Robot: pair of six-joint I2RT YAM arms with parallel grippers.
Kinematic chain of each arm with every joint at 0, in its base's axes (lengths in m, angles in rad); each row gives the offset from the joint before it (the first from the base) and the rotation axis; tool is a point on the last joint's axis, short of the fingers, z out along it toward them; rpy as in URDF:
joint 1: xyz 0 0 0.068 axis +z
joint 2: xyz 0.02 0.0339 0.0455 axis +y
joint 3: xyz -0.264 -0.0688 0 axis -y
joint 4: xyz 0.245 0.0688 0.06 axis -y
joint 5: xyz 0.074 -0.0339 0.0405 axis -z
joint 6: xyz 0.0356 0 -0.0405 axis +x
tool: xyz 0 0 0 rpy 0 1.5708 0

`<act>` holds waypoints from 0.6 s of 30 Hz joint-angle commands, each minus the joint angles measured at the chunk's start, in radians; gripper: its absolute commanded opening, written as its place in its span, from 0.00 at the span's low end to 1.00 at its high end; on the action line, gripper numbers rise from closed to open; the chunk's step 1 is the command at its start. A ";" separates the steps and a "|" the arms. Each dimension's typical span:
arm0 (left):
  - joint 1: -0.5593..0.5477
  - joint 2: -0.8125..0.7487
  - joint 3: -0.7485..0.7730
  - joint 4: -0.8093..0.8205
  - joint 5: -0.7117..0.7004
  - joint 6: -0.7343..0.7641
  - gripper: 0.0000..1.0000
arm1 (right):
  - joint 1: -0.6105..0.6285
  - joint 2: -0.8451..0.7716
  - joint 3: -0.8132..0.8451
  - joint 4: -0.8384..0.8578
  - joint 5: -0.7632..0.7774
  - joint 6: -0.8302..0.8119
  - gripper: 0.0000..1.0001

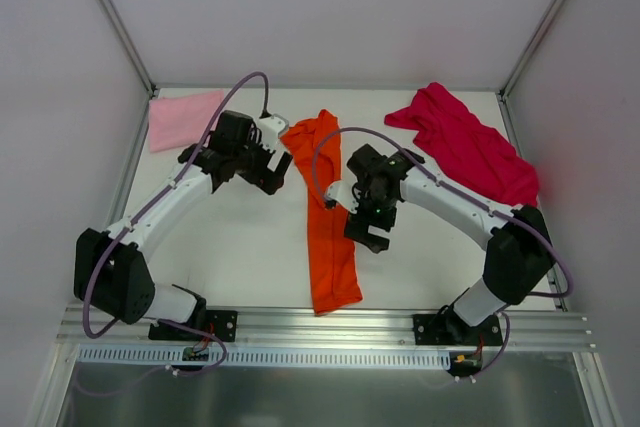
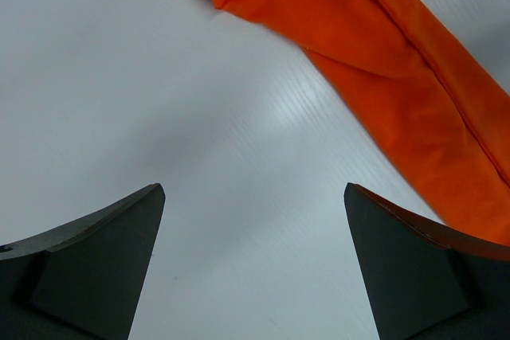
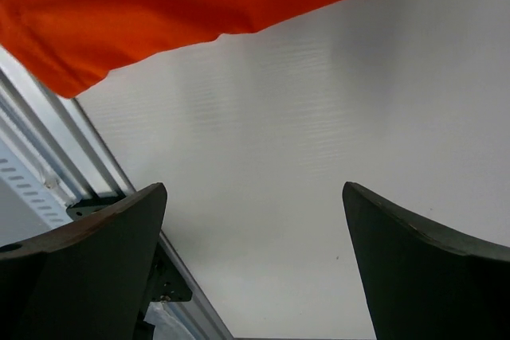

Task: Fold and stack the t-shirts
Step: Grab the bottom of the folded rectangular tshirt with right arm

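Observation:
An orange t-shirt (image 1: 328, 222) lies bunched into a long narrow strip down the middle of the table. A light pink t-shirt (image 1: 180, 118) lies folded at the far left corner. A crumpled magenta t-shirt (image 1: 470, 147) sits at the far right. My left gripper (image 1: 274, 175) hovers just left of the orange strip's upper end, open over bare table (image 2: 255, 189), with the orange cloth (image 2: 382, 53) ahead and to its right. On the strip's right side, my right gripper (image 1: 368, 237) is open and holds nothing (image 3: 253, 189); the orange cloth (image 3: 159, 5) shows beyond it.
White walls with metal posts enclose the table on three sides. An aluminium rail (image 1: 320, 322) runs along the near edge and shows in the right wrist view (image 3: 48, 165). Purple cables loop above both arms.

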 commanded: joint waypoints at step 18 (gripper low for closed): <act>0.063 -0.198 -0.185 0.040 0.026 0.030 0.99 | 0.290 0.017 -0.052 -0.103 -0.082 -0.013 1.00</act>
